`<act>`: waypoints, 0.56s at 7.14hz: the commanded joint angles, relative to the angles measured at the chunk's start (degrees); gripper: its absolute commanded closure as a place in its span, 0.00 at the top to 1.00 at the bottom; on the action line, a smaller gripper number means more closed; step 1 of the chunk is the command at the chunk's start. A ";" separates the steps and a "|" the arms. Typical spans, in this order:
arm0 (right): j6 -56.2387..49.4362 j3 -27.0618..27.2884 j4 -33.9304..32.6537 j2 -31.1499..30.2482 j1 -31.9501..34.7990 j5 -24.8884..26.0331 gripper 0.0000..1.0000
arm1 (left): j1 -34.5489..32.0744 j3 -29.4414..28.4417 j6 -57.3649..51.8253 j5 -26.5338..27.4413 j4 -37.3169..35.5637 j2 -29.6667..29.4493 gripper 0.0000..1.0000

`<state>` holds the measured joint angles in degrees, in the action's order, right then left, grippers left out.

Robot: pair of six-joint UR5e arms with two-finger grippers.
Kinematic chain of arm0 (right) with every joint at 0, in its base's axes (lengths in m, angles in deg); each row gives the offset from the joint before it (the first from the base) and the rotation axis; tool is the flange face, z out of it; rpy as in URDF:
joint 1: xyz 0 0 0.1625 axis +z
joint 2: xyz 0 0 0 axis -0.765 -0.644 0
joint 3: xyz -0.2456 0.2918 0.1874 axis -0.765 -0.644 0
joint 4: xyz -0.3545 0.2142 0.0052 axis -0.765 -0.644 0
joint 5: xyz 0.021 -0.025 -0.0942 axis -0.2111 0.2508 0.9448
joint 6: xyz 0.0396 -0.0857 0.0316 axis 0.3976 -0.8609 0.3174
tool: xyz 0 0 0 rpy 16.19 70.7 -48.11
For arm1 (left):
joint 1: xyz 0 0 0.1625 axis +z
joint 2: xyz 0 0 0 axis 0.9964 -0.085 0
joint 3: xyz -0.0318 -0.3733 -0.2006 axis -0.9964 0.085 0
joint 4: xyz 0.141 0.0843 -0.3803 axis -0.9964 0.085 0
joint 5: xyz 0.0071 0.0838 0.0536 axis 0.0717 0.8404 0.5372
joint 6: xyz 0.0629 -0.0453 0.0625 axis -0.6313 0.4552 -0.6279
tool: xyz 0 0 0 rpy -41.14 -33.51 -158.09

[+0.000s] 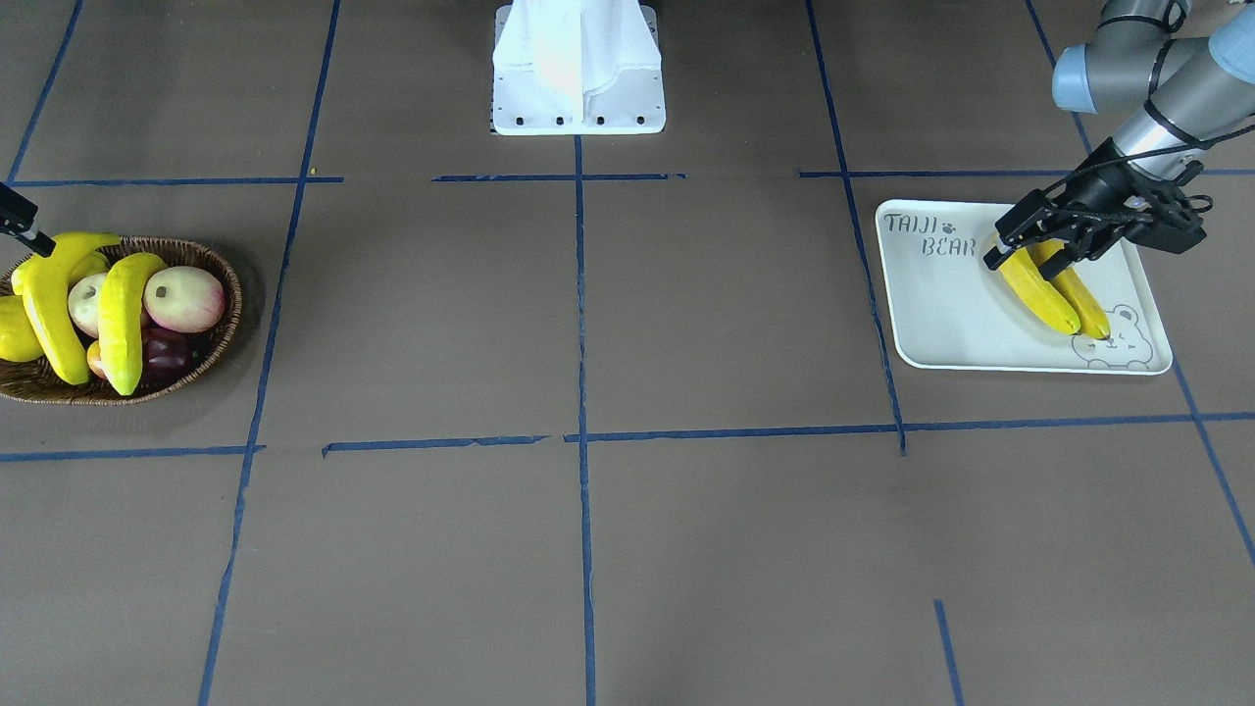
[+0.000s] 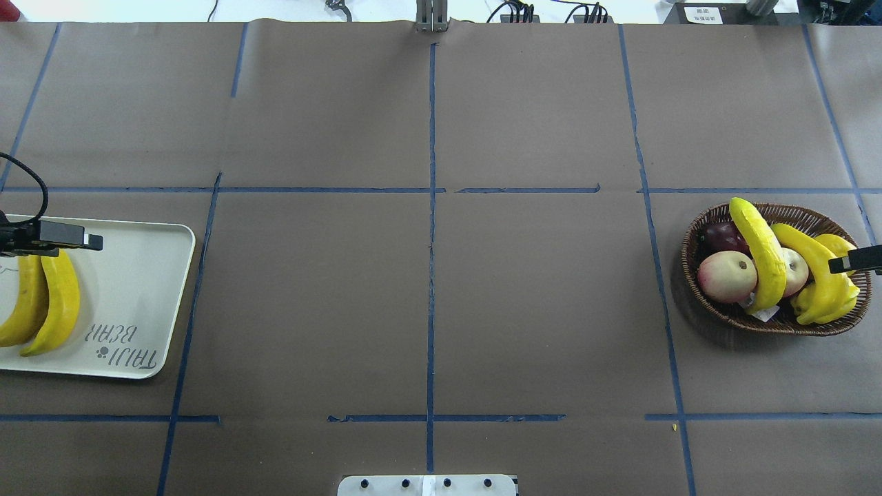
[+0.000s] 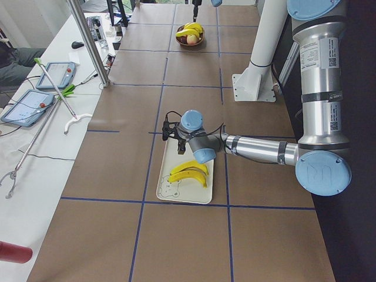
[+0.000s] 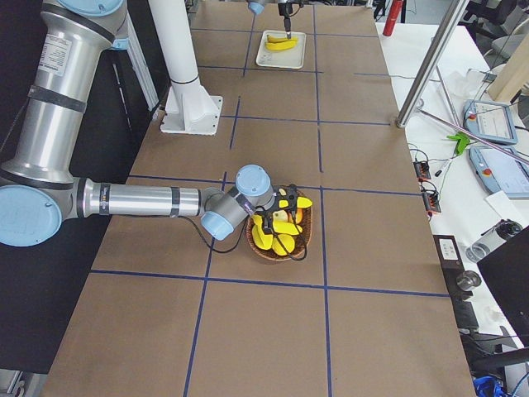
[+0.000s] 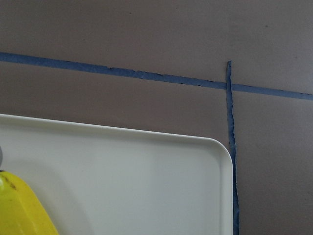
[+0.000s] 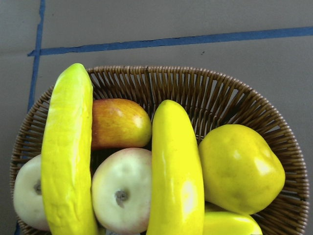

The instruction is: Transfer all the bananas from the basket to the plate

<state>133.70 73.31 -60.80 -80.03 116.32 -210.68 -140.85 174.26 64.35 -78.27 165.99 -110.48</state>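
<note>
The bananas [image 1: 1039, 294] are long, curved, glossy and bright yellow, and the tip that shows against the printed bear face is dark. Two of them lie side by side, touching, on the plate [image 1: 936, 314]. It is a white rectangular tray with rounded corners, lettered "TAIJI BEAR", and it sits on the brown table [image 1: 686, 343] at the robot's left. The left gripper [image 1: 1023, 265] hangs well above their upper ends with its fingers spread apart, clamping nothing. Well apart, at the robot's right, the oval wicker basket [image 1: 224, 279] holds two more. A bright smooth banana [image 1: 47, 314] is draped over the pile. A greener banana [image 1: 120, 314] with duller, bumpier skin lies across the middle. Beneath and beside them sit a stubby yellow pear-shaped fruit [image 1: 15, 333], two pale peach-coloured fruits [image 1: 186, 297] and a dark purple fruit [image 1: 167, 355]. One black finger of the right gripper [image 1: 29, 233] shows, at the basket's rim by the bright banana's end. Its jaws are wide open.
</note>
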 commanded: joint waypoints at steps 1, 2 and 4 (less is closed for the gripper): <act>0.07 -1.42 0.04 0.38 -1.19 0.43 1.00 | 0.09 -0.19 0.00 -0.09 0.00 -0.21 0.99; 0.33 -1.51 0.04 0.29 -1.90 0.60 1.00 | 0.01 -0.36 0.00 -0.09 0.00 -0.82 0.99; 0.42 -1.60 0.12 0.29 -3.13 0.69 1.00 | 0.00 -0.36 0.00 -0.09 -0.09 -0.92 0.99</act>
<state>134.03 71.81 -60.71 -79.73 114.04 -210.07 -140.84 173.94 64.35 -78.36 165.94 -111.29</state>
